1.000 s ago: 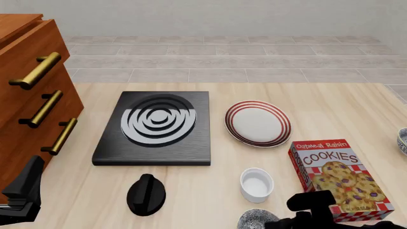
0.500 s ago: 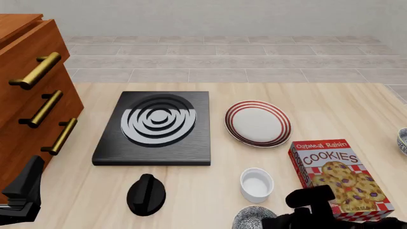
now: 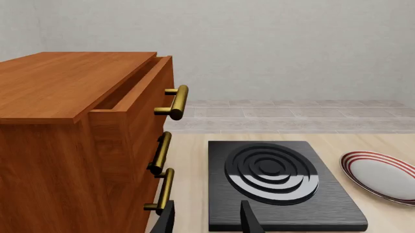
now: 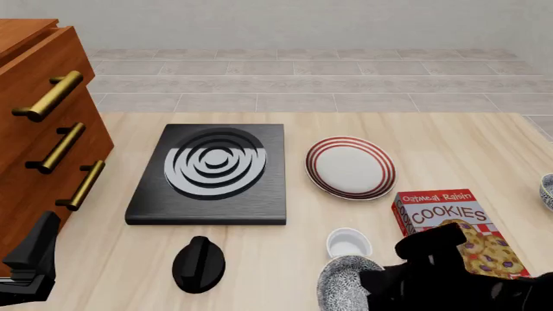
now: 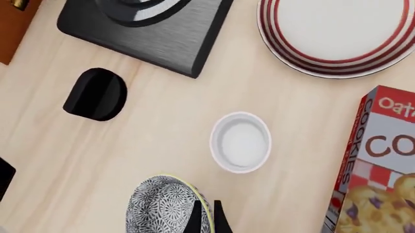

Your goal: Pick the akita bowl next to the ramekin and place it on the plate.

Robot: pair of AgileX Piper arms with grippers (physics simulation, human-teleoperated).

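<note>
Up comes the akita bowl point(image 4: 342, 284): a second ago it showed only as a sliver at the near edge of the front view, and now it sits higher in that view, tilted, overlapping the near rim of the ramekin point(image 4: 348, 244). With it the right arm has come further into that view, dark links now covering the lower corner of the cookie box point(image 4: 455, 228).

From the right wrist view the right gripper point(image 5: 207, 217) is pinching the bowl point(image 5: 168, 204) by its rim, its two dark fingertips point(image 5: 194, 216) pressed close together on either side of the wall. The patterned outside faces the camera and a pale yellowish rim edge shows. The bowl looks clear of the wood, carried on its side.

Above it in that view the ramekin point(image 5: 240, 141) stands upright on the table point(image 5: 155, 121), just beside the cookie box point(image 5: 372, 160). Beyond it the plate point(image 5: 337, 36) lies flat with its red stripes.

In the front view the plate point(image 4: 351, 167) is right of the black stove burner point(image 4: 211, 172), and a black knob point(image 4: 199, 263) lies near the burner's front edge.

On the other side, the left gripper point(image 3: 206, 221) hangs with fingers spread and nothing between them, just beside the wooden drawer cabinet point(image 3: 84, 145) with brass handles, facing the burner point(image 3: 279, 182).
</note>
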